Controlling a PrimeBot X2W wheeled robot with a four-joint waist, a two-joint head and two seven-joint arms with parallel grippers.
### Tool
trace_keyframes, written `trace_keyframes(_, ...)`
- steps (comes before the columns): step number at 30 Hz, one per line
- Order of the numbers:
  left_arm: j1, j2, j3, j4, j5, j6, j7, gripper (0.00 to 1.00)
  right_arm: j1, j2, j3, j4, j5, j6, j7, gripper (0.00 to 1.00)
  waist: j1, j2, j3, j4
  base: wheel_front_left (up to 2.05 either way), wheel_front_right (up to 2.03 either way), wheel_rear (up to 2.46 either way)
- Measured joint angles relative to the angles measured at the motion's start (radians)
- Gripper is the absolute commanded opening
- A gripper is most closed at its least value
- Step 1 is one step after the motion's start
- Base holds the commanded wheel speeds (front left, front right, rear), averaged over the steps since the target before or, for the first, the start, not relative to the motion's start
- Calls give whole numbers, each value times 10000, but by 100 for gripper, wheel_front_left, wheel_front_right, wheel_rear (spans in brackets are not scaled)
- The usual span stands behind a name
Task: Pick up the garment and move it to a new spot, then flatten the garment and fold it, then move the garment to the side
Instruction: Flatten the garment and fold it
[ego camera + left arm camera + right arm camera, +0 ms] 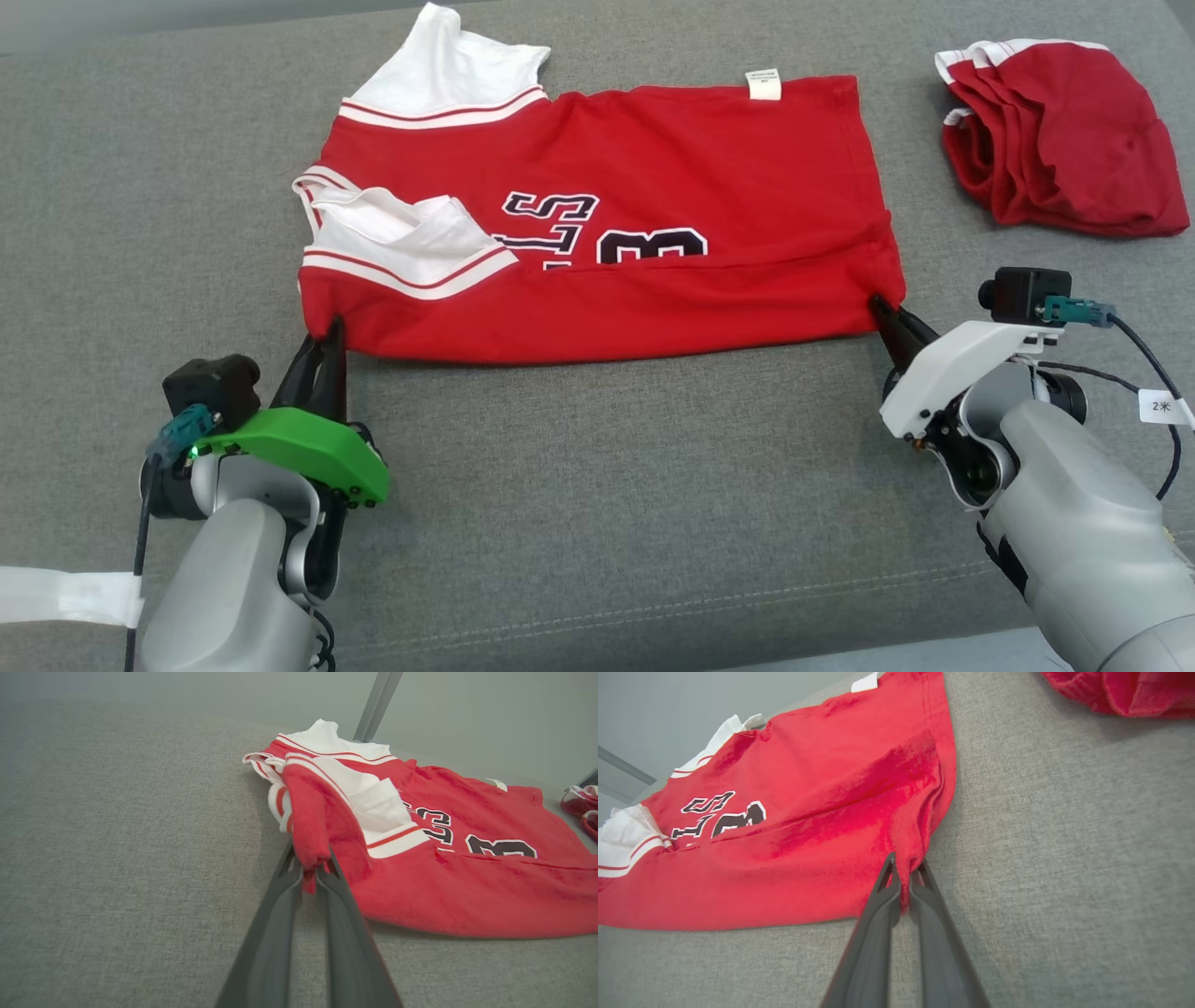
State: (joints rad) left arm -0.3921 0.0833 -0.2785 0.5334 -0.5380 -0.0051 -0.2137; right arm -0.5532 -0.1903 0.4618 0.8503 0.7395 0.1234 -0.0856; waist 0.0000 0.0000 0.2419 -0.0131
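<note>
Currently | left gripper (333, 329) clenched on red jersey (653, 168), near-left corner | right gripper (878, 304) clenched on near-right corner | bunched red garment (1074, 140) at grey cushion (607, 485) far-right corner

Red jersey (709, 168), part-folded, on couch

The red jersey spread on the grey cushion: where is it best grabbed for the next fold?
At the two corners of its near edge, coming in low from the robot's side. The red jersey lies flat with that edge straight, so pinching both ends should lift it evenly. The left gripper and right gripper are shut there.
</note>
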Motion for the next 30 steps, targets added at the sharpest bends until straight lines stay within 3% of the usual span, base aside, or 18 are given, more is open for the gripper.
trace_keyframes(14, 1192, 23, 468, -639, -44, 355, -265, 0, 516, -130, 12, -481, -19, 12, -1035, 0, 0, 0, -515, -268, 0, 0, 0)
trace_keyframes(30, 3370, -98, 635, -2067, -105, 686, -336, 0, 2335, -349, -173, -1164, 98, -8, -1254, 0, 0, 0, -1380, -226, 0, 0, 0)
